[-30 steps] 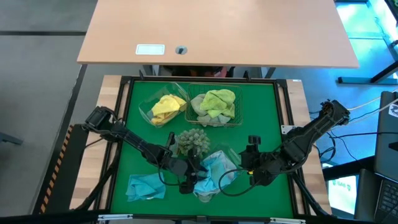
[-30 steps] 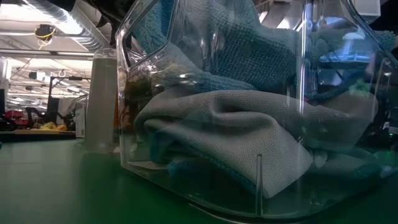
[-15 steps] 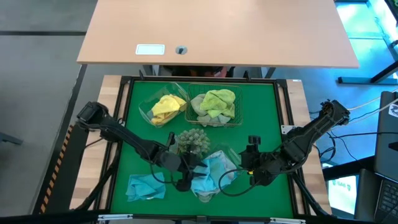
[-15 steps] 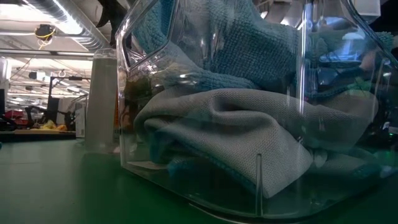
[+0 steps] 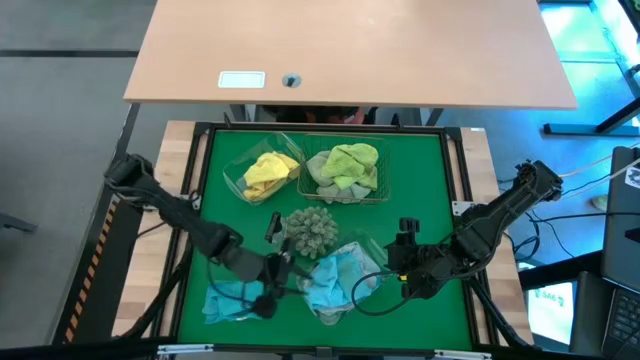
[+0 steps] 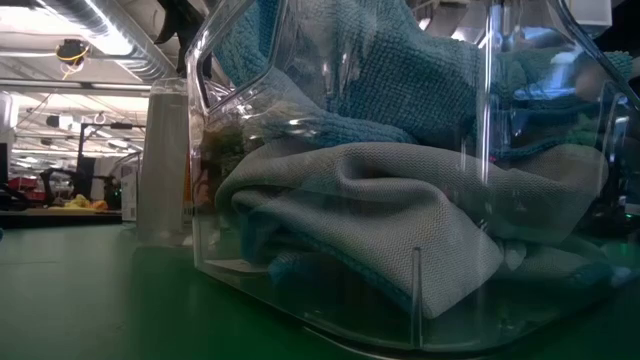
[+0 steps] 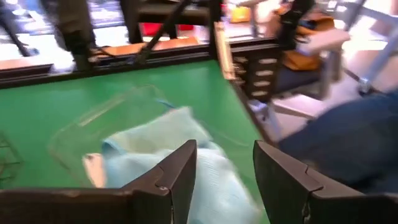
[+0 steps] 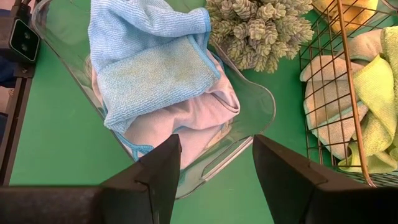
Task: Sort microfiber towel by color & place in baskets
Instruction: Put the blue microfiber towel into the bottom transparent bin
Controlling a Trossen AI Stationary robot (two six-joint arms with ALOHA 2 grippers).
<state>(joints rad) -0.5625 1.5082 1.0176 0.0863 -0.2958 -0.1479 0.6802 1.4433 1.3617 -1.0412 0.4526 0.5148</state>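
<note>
Left tool (image 5: 268,300), lower left of centre in the high view, hangs over the edge of a loose blue towel (image 5: 235,300) lying on the green bench (image 5: 420,190); its fingers (image 7: 177,177) stand apart in the left wrist view with nothing between them. Right tool (image 5: 403,262), lower right in the high view, sits high over the bench beside the clear tub (image 5: 345,280); its fingers (image 8: 155,171) are also spread and empty. That tub holds folded blue towels (image 8: 149,62) over a pale one, filling most of the low view (image 6: 380,200). A second clear tub (image 5: 262,172), upper centre-left, holds a yellow towel (image 5: 268,170). Just to its right the wire basket (image 5: 345,170) holds lime-green towels (image 5: 350,160). A spiky grey-green ball (image 5: 312,230) rests at centre, between the baskets.
</note>
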